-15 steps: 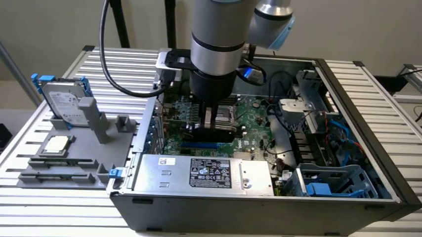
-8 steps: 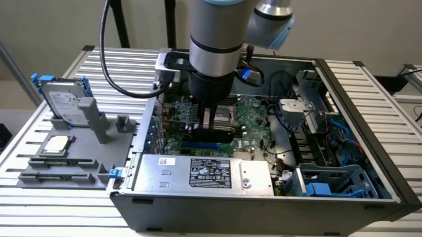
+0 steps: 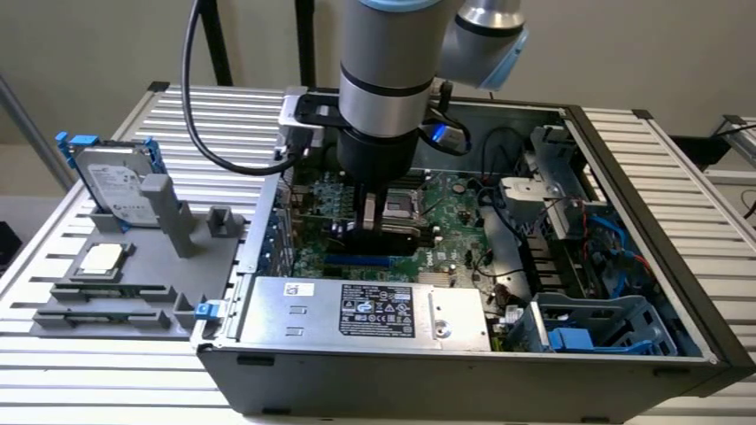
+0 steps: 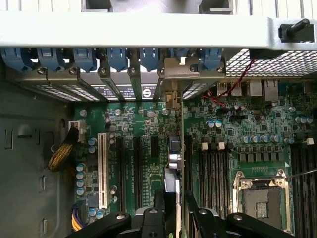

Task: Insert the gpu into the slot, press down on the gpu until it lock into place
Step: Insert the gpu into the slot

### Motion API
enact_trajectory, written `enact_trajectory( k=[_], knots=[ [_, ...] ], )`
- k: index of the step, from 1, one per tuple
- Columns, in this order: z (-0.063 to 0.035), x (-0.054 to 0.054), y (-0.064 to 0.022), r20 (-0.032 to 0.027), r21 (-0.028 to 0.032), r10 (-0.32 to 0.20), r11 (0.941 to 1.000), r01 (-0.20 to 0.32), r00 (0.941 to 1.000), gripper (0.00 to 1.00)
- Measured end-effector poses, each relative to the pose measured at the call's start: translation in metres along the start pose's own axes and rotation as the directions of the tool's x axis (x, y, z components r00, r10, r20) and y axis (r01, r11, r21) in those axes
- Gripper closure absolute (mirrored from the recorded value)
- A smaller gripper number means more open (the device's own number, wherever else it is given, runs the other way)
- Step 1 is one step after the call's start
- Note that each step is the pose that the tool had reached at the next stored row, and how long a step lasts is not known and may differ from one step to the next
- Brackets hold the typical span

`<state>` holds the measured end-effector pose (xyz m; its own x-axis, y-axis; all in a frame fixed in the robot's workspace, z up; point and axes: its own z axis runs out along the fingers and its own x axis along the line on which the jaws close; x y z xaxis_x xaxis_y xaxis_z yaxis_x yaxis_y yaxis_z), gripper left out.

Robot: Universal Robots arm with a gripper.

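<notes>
Gripper [image 4: 177,207] jaws pinched tight on gpu [image 4: 173,157], card upright and edge-on in the motherboard [image 3: 459,228] slot, 12 o'clock from power supply [image 3: 354,310] in exterior view.

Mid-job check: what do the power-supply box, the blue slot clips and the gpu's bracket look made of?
The power-supply box: bare sheet metal, dull silver sheen, likely steel. The blue slot clips: moulded plastic, slight gloss. The bracket of the gpu, held edge-on in the gripper: bright folded metal, probably steel.
</notes>
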<state>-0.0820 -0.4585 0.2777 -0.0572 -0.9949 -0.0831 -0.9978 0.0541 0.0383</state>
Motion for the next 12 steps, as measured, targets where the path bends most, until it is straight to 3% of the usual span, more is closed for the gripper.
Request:
enact_trajectory(
  k=[12],
  knots=[
    [0.0034,0.0004,0.0006,-0.0023,-0.0017,0.0,1.0,0.0,1.0,0.74]
  ],
)
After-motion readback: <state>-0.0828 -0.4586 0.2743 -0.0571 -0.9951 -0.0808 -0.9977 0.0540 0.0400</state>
